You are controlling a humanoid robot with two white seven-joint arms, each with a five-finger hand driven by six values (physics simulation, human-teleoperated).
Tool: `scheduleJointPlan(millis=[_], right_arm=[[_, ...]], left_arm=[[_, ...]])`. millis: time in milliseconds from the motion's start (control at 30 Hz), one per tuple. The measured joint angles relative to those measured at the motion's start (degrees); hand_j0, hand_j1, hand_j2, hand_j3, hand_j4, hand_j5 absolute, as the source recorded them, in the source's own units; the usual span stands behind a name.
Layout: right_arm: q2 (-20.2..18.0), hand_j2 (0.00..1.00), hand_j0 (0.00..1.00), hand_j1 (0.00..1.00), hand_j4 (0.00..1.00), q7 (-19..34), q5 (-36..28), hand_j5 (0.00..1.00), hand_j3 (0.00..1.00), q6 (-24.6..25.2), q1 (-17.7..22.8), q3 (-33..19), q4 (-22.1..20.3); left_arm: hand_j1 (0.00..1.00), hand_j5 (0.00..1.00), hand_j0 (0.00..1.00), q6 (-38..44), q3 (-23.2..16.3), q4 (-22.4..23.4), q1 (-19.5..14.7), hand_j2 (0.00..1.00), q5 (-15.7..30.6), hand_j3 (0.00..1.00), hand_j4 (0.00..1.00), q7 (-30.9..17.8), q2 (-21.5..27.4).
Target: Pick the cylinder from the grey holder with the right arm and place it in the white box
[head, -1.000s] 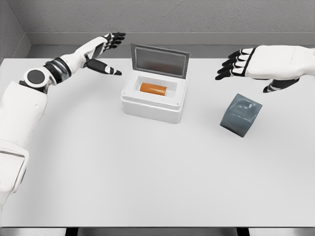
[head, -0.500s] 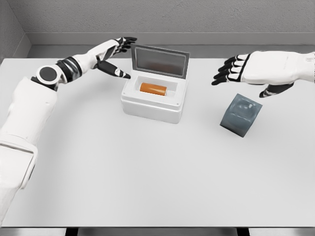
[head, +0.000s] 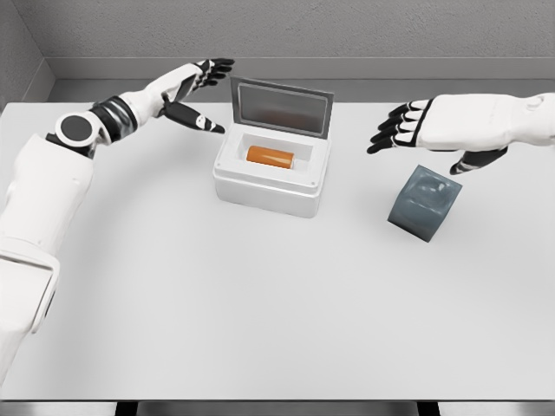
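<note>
An orange cylinder (head: 270, 157) lies inside a white box (head: 270, 184) whose raised lid (head: 281, 107) shows a grey inner panel framed in darker grey; a dark slate-grey holder (head: 424, 202) with a faint sheen sits on the pale grey tabletop (head: 260, 303); the left robot hand (head: 198, 91) and right robot hand (head: 408, 126) are white with black fingers, against a speckled grey wall (head: 347, 30)
</note>
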Motion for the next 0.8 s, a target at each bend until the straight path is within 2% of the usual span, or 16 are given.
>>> scheduleJointPlan(millis=[267, 500, 800], right_arm=[[1.04, 1.00, 1.00, 1.00, 1.00, 0.02, 0.03, 1.00, 1.00, 0.00, 0.44, 0.05, 1.15], [2.20, 1.00, 1.00, 1.00, 1.00, 0.05, 0.10, 1.00, 1.00, 0.00, 0.08, 0.39, 2.35], [2.47, 1.00, 1.00, 1.00, 1.00, 0.06, 0.11, 1.00, 1.00, 0.00, 0.18, 0.46, 2.60]], left_arm=[[1.00, 1.00, 1.00, -0.01, -0.52, -3.05, 0.97, 1.00, 0.26, 1.00, 1.00, 0.00, 0.56], [1.00, 1.00, 1.00, 0.02, -2.70, -5.23, 1.32, 1.00, 0.27, 1.00, 1.00, 0.00, 0.62], [1.00, 1.00, 1.00, 0.40, -4.31, -10.87, 3.60, 1.00, 1.75, 1.00, 1.00, 0.00, 2.59]])
